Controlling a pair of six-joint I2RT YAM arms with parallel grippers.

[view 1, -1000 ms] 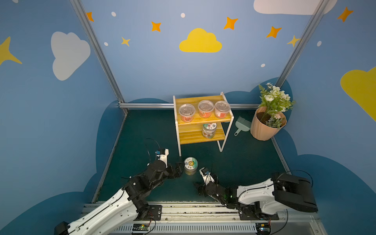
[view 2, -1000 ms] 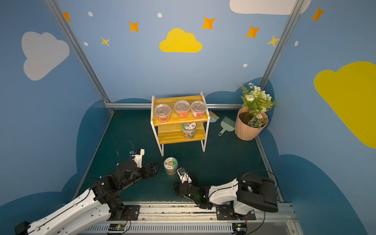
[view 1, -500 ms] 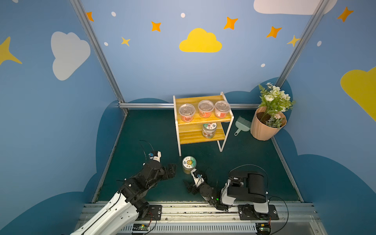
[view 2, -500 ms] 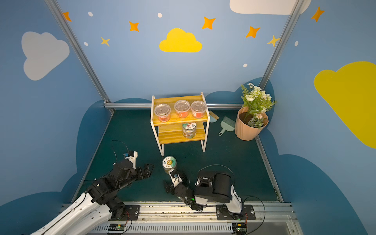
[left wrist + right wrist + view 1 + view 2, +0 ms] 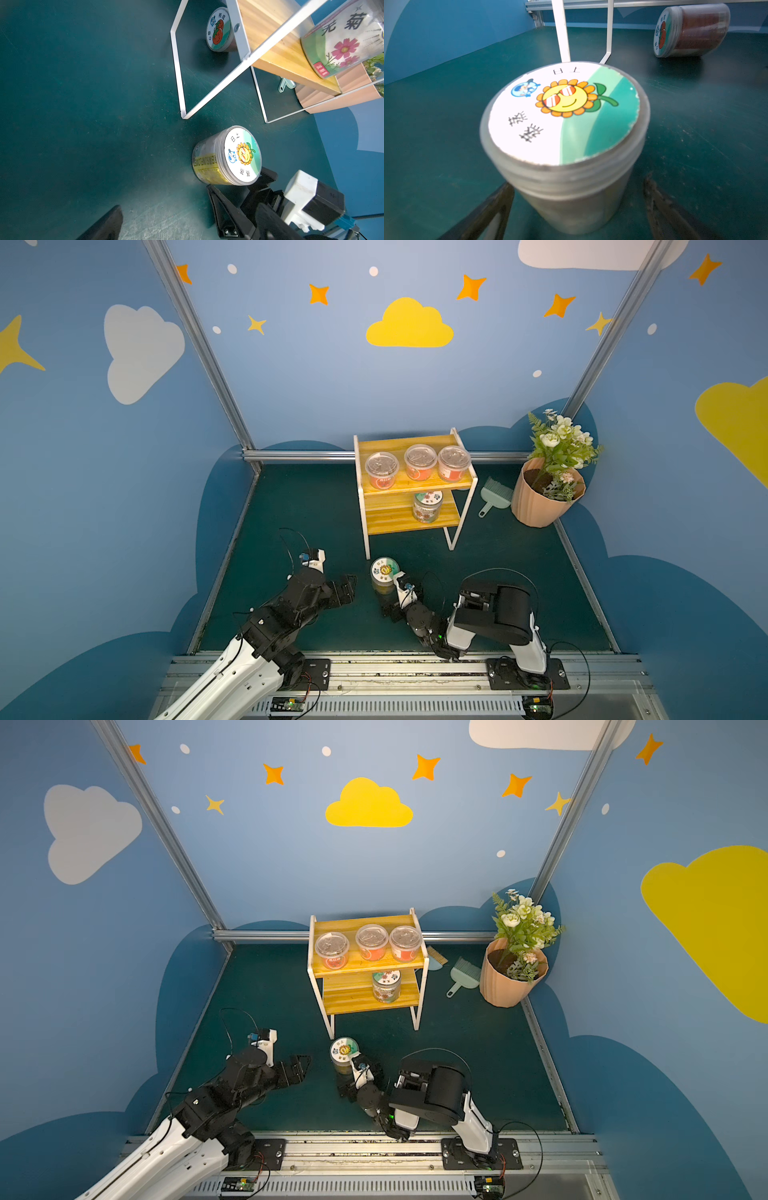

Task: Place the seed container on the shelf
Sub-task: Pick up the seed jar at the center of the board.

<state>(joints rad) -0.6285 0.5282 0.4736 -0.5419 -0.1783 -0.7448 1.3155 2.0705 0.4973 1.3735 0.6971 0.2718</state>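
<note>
Right wrist, seed container (image 5: 564, 128) upright, near shelf (image 5: 561, 31)

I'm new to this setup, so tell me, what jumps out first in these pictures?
A yellow-orange two-tier wooden shelf with a white frame stands centre-back, three clear cups on top. Before it stands a sunflower-lidded seed jar, the open right gripper flanking it. A peach ribbed pot of white flowers sits in the far right corner.
</note>
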